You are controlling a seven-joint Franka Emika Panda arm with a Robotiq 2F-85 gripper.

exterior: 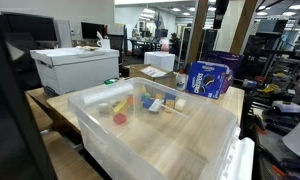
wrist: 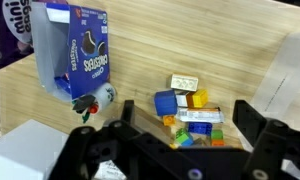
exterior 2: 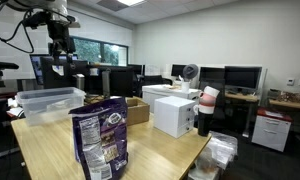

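Hovering high over the table beside the clear plastic bin [exterior: 150,120] right now, with the fingers [wrist: 180,125] spread wide and nothing between them. In an exterior view you can see the gripper [exterior 2: 58,45] hanging well above the table, so I'm nowhere near contact yet.

From the wrist view I'm looking straight down at a little heap of toy blocks [wrist: 190,115], blue, yellow, orange, green, all bunched together on the table beside the bin. Just beside the heap, toward the box side, there's a small bottle with a red cap [wrist: 93,102] standing upright. The blue snack box [wrist: 78,50] sits outside the bin, on the wooden table [exterior 2: 160,155], close to the bin wall; it also shows in an exterior view [exterior: 207,78].

Progress-wise I'd say this is barely started: nothing picked, everything sitting outside the bin, arm up high. What's left looks like the whole descent, lining up on one piece, and the grasp itself.
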